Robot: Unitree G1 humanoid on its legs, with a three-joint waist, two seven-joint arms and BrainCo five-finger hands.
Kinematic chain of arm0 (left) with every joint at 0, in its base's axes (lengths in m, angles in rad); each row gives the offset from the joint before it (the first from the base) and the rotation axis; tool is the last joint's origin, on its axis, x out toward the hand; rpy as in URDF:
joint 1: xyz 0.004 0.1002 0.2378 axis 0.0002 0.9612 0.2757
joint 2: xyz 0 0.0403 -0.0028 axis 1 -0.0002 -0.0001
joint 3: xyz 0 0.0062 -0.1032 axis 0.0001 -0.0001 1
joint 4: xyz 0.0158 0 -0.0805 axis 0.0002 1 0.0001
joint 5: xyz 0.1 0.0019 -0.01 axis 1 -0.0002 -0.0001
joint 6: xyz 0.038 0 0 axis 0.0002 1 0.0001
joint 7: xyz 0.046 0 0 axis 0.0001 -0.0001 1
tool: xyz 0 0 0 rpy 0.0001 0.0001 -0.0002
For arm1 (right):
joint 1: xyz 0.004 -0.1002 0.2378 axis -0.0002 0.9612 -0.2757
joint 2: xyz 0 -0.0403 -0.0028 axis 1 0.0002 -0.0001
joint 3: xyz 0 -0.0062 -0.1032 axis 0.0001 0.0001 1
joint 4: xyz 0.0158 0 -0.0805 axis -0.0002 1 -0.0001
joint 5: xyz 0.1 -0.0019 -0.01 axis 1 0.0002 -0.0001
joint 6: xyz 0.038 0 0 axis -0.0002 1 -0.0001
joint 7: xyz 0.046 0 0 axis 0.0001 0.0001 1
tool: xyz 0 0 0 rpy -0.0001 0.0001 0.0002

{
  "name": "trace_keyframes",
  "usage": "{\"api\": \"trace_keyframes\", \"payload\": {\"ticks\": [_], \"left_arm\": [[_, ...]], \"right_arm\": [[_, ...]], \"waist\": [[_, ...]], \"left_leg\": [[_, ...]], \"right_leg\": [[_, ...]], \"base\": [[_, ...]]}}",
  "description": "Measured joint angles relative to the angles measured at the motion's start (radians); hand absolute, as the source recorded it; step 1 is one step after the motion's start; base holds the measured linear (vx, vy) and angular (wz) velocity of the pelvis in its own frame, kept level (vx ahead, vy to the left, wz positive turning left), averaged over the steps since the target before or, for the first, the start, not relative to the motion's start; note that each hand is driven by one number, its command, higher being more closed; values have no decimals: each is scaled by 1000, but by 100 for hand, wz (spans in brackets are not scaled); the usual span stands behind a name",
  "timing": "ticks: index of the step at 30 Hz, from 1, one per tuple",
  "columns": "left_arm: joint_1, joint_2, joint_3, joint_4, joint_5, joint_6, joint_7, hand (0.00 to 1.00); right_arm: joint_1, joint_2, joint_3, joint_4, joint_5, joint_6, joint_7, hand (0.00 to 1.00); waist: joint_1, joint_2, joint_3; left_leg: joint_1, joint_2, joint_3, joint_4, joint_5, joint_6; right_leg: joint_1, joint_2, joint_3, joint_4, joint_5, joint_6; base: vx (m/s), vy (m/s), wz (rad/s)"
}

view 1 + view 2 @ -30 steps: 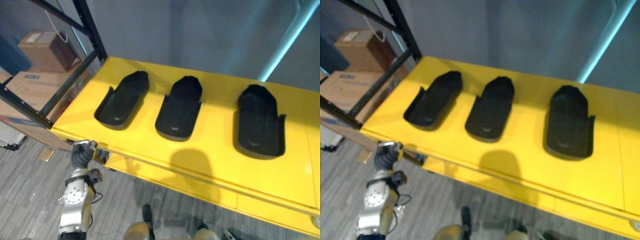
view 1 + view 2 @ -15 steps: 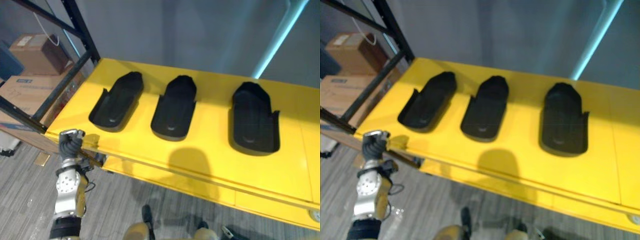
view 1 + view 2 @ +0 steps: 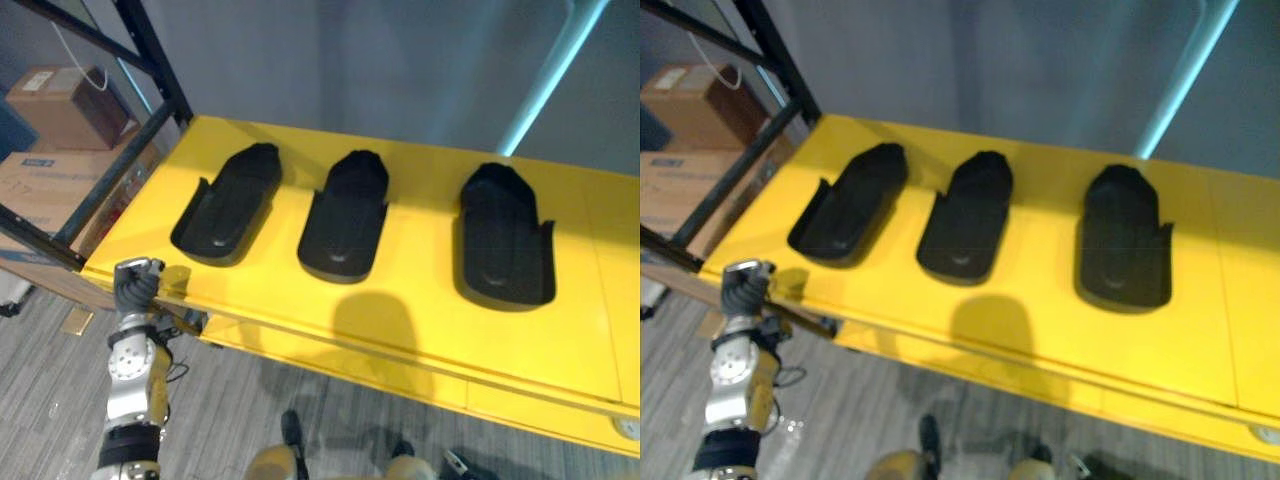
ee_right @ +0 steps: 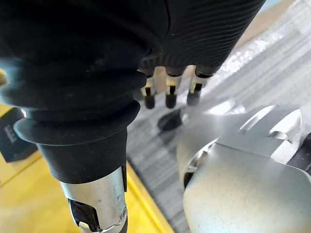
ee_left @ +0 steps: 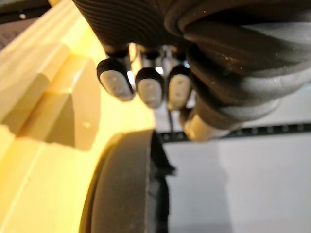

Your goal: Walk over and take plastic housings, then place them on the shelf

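While the whole view has shifted since a second ago, which is camera movement, the left housing (image 3: 228, 203), the middle housing (image 3: 345, 215) and the right housing (image 3: 505, 235), all black plastic, keep the same row on the yellow table (image 3: 420, 300). Each lies hollow side up and apart from its neighbours. The gap between the middle and right housings is wider than the one between the left and middle. None is touched by either hand. The left hand (image 3: 135, 285) sits at the table's front left corner, just off the front edge. Measured against that corner, it stands a little higher and closer than it did a second ago, and much as it did half a second ago. Its own wrist view shows the fingertips (image 5: 148, 87) folded back toward the palm beside the table's yellow edge, so the hand is clenched with nothing in it. The right hand (image 4: 169, 90) hangs below the table's level over the grey floor (image 3: 230, 410), fingers straight and relaxed, carrying nothing. Beyond the table's left end stands a black rack (image 3: 150, 60), with cardboard boxes (image 3: 55, 90) behind it.
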Motion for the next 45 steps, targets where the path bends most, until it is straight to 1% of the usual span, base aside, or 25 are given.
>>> {"api": "trace_keyframes", "payload": {"ticks": [2, 3, 7, 11, 16, 22, 29, 31, 33, 45], "left_arm": [[-14, 22, -1, 19, -2, 5, -7, 100], [-21, 26, -1, 26, -2, 7, -9, 100], [-54, 27, 0, 25, -8, 7, -11, 100], [-74, 27, -2, 25, -8, 9, -12, 100], [-106, 27, -4, 25, -9, 11, -11, 100], [-117, 27, -9, 30, -10, 13, -11, 100], [-143, 27, -9, 57, -14, 20, -11, 100], [-158, 27, -7, 70, -38, 22, -11, 100], [-169, 27, -2, 70, -40, 21, -11, 100], [-208, 27, 3, 112, -47, 22, -10, 100]], "right_arm": [[-4, 0, 0, -2, 0, 0, 0, 0], [-4, -1, 0, 1, 0, 0, 1, 0], [-8, -2, 0, 11, 0, 0, 1, 0], [-6, -2, 0, 33, 0, 4, 1, 0], [-1, -3, 0, 34, 0, 10, 1, 0], [-1, -5, 0, 33, -1, 10, -1, 0], [-1, -5, 36, 26, -1, 14, -15, 0], [-2, -5, 48, 17, -1, 17, -20, 0], [-2, -5, 48, 10, -1, 18, -21, 0], [-1, -6, 69, -6, -1, 22, -23, 0]], "waist": [[0, -1, 4], [-2, -2, 6], [0, -8, 30], [-3, -15, 40], [-6, -15, 44], [-9, -16, 44], [-8, -14, 46], [-8, -14, 56], [-8, -13, 69], [-9, -12, 71]], "left_leg": [[0, 0, 1, 0, -1, 0], [0, 1, 1, 0, -1, 0], [0, 4, 16, 0, -2, 1], [-2, 6, 29, 0, -2, 1], [-8, 8, 30, 0, -1, 1], [-15, 10, 32, 1, -1, 1], [-14, 12, 32, 1, -1, 1], [-14, 13, 33, 11, -3, 1], [-16, 15, 34, 15, -3, 1], [-17, 17, 55, 17, -3, 1]], "right_leg": [[0, 0, 0, 0, -1, -2], [-2, 0, 3, 3, 4, 6], [-21, -2, 25, 30, 2, 4], [-38, -3, 47, 44, -1, 4], [-57, -5, 50, 72, -15, 6], [-69, -4, 53, 79, -14, 6], [-70, -4, 53, 85, -14, 5], [-69, -4, 55, 87, -15, 4], [-70, -4, 56, 88, -16, 4], [-88, -5, 76, 103, -20, 8]], "base": [[0, 0, 0], [0, 0, 0], [-15, 18, -9], [-24, 23, -12], [-6, 4, -1], [0, 0, 0], [0, 0, 0], [0, 0, 0], [-39, 10, -3], [-11, 8, -4]]}}
